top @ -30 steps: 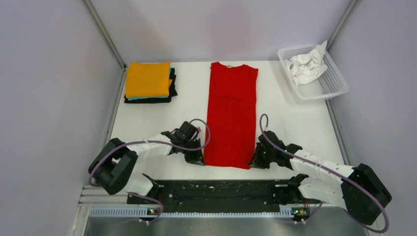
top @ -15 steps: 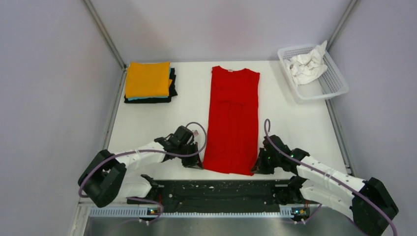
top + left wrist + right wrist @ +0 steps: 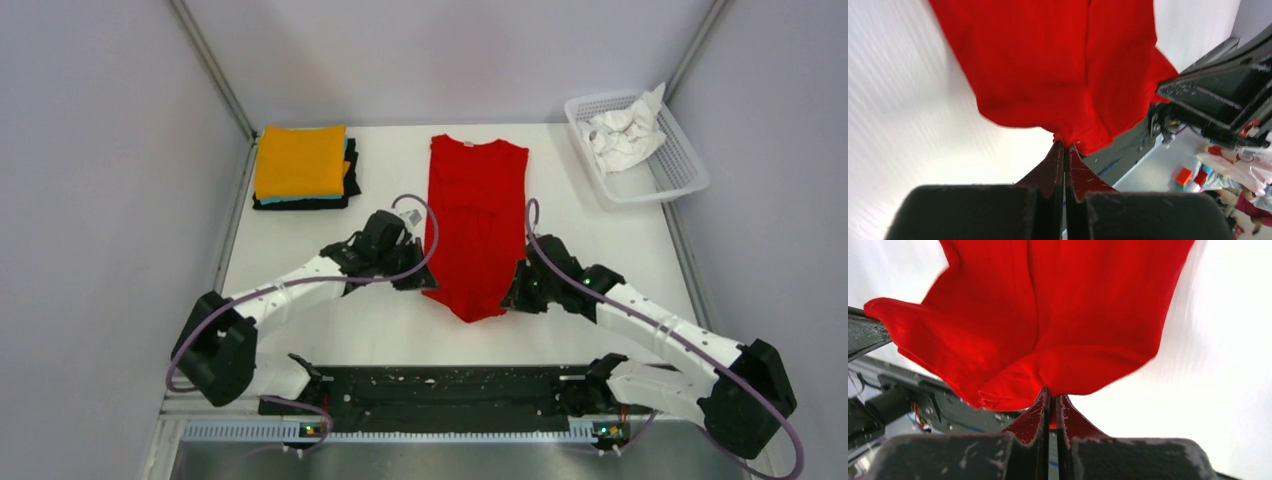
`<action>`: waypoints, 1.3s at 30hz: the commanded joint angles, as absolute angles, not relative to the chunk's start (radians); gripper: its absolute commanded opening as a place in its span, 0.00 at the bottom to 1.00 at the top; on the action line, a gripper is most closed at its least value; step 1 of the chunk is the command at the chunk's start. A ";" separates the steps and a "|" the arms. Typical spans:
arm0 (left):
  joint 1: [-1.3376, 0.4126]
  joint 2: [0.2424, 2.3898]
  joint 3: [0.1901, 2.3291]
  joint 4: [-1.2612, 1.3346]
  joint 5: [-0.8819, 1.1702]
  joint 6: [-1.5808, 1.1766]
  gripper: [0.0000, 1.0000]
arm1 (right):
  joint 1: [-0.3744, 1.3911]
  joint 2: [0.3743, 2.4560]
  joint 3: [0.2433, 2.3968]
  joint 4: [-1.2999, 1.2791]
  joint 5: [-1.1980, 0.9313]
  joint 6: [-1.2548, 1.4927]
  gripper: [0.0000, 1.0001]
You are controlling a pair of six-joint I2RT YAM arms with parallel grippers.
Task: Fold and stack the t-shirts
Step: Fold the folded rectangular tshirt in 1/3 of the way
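Note:
A bright red t-shirt [image 3: 477, 215], folded into a long strip, lies in the middle of the white table, collar at the far end. My left gripper [image 3: 424, 281] is shut on its near left corner [image 3: 1068, 142]. My right gripper [image 3: 512, 297] is shut on its near right corner [image 3: 1053, 395]. Both hold the near hem lifted off the table, so the cloth sags between them. A stack of folded shirts [image 3: 302, 168], orange on top with teal and black below, sits at the far left. A crumpled white shirt [image 3: 622, 134] lies in the basket.
A white plastic mesh basket [image 3: 684, 170] stands at the far right corner. Grey walls close in the table on the left, right and back. A black rail [image 3: 440, 385] runs along the near edge between the arm bases.
Both grippers have risen and moved away from the near edge with the shirt's near hem. The hem has come off the table and the visible strip is shorter.

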State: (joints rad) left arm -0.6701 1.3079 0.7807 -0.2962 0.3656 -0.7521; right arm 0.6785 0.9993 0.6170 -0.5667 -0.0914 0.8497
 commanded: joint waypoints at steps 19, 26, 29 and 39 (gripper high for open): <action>-0.426 1.891 1.453 -0.263 0.331 -0.579 0.00 | 0.313 1.518 1.024 -0.224 -0.118 0.590 0.00; -0.409 2.001 1.580 -0.355 0.341 -0.532 0.00 | 0.280 1.617 1.080 -0.212 -0.130 0.612 0.00; -0.403 2.027 1.589 -0.360 0.346 -0.546 0.00 | 0.269 1.658 1.103 -0.216 -0.134 0.612 0.00; -0.388 2.085 1.701 -0.428 0.326 -0.553 0.97 | 0.240 1.738 1.196 -0.213 -0.043 0.645 0.77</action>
State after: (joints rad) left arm -0.3939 2.1048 1.6337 -0.4198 0.3271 -0.5594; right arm 0.2577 1.7317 1.1114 -0.2466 -0.1085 0.6342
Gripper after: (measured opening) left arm 0.782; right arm 0.549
